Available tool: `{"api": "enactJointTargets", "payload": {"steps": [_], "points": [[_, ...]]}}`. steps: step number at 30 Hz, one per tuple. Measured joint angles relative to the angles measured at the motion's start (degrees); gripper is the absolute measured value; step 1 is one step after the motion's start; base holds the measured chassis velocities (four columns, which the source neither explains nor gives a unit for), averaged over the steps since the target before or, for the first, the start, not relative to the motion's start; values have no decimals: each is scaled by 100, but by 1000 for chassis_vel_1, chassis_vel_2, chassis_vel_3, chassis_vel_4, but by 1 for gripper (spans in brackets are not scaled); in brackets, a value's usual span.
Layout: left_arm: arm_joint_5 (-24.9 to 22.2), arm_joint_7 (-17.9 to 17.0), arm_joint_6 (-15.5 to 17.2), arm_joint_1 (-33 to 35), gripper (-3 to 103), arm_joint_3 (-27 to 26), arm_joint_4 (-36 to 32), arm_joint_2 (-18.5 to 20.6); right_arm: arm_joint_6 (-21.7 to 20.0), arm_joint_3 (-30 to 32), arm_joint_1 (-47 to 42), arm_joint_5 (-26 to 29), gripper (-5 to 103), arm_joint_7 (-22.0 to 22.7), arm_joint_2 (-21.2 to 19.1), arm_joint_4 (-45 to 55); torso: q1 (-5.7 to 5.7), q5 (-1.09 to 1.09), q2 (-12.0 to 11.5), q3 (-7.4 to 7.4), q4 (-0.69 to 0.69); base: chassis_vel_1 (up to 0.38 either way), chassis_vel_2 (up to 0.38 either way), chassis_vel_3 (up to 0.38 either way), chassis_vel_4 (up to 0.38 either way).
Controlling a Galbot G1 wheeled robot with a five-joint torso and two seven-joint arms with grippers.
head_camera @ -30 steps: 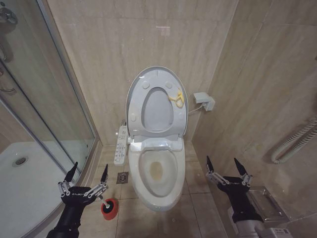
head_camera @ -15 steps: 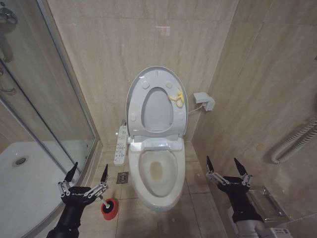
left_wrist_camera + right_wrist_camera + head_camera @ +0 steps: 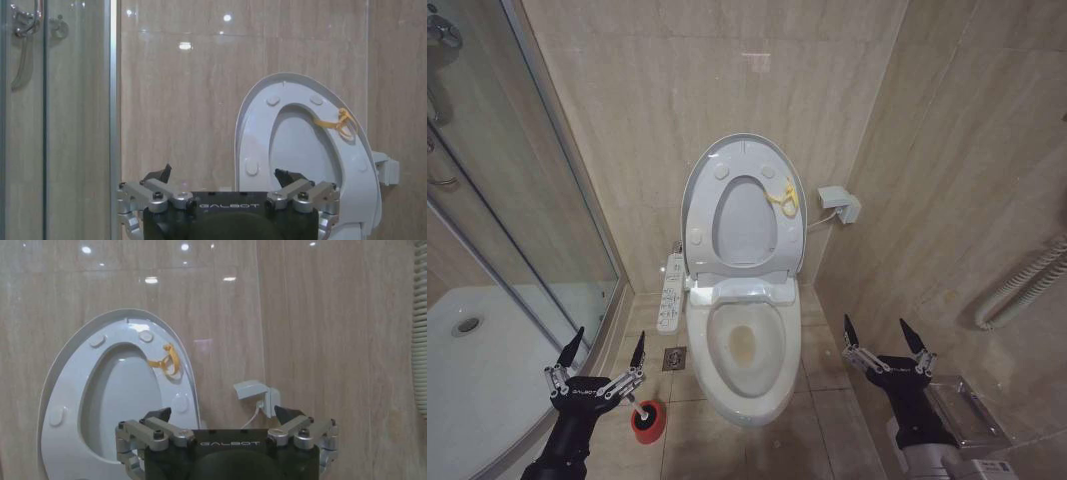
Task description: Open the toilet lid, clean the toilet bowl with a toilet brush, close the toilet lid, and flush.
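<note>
The toilet lid (image 3: 745, 225) stands raised against the back wall, and the ring seat (image 3: 719, 205) with its yellow loop (image 3: 785, 198) leans on it. Below them the toilet bowl (image 3: 745, 345) is uncovered, with a yellowish stain at its bottom. On the floor left of the bowl, the toilet brush (image 3: 633, 405) sits in a red holder (image 3: 649, 422); a short piece of its white handle shows. My left gripper (image 3: 609, 338) hangs open and empty just above the brush. Right of the bowl, my right gripper (image 3: 876, 326) is open and empty. The wrist views both look past their own open grippers (image 3: 227, 176) (image 3: 223, 415) at the raised lid (image 3: 300, 145) (image 3: 127, 400).
A glass shower enclosure (image 3: 517, 200) and white shower tray (image 3: 467, 360) fill the left. A white control panel (image 3: 670, 290) hangs on the bowl's left, with a floor drain (image 3: 674, 358) below it. On the right are a wall box (image 3: 839, 203), a ribbed hose (image 3: 1017, 285) and a shiny rack (image 3: 962, 410).
</note>
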Motion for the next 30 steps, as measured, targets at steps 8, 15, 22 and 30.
{"api": "enactJointTargets", "payload": {"steps": [8,15,22,30], "points": [[-1,0,0,0,100,0,3,0,-1175,65,348,-207,100,-1,127,-138,0,-1,0,0,0,0,0,0,0],[-1,0,0,0,100,0,4,1,-1878,148,1009,235,100,59,136,-240,1,-1,0,0,1,0,0,0,0],[-1,0,0,0,100,0,4,1,-1897,94,1164,440,100,55,113,-206,0,0,0,0,-1,0,0,0,0],[-1,0,0,0,100,0,4,1,-1710,170,1986,781,100,60,-240,-882,1,1,0,0,0,0,0,0,0]]}}
